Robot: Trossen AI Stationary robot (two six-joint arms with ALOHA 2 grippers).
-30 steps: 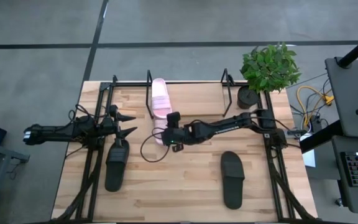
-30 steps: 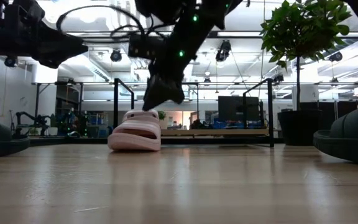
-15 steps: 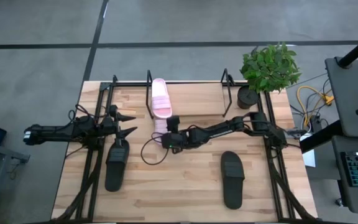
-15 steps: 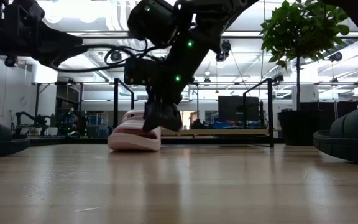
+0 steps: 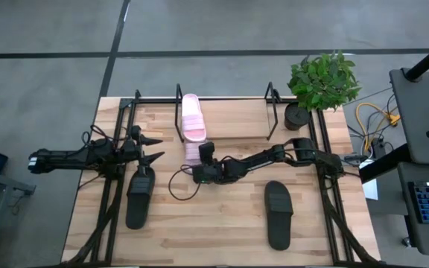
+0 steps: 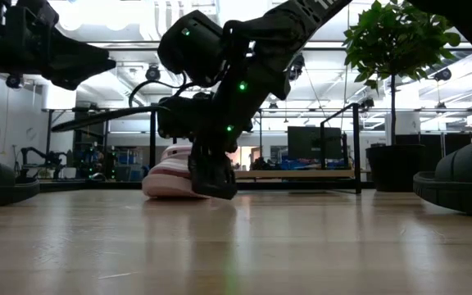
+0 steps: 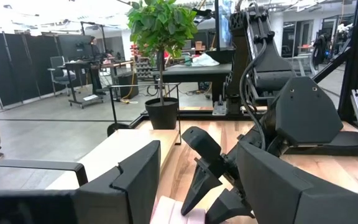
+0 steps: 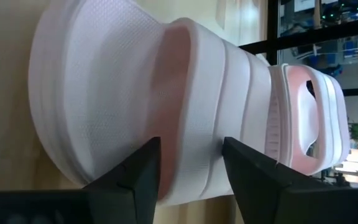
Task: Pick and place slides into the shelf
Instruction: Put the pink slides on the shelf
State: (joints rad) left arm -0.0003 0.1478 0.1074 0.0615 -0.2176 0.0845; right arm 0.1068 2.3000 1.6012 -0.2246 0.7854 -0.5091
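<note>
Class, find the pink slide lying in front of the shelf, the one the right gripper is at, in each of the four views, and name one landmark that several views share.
High view: pink slide at centre, partly under the right gripper.
Low view: left of centre, behind the gripper.
Left wrist view: a pink edge at the bottom.
Right wrist view: fills the picture.
Shared landmark: potted plant.

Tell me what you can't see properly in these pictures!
- High view: the right hand and its wrist cover part of the nearer pink slide, so the grip is hidden.
- Low view: the same arm blocks that pink slide; black slides at both edges are cut off.
- Right wrist view: the fingers straddle the slide's edge; whether they pinch it is unclear.
- Left wrist view: the left hand blocks the table beneath.
</note>
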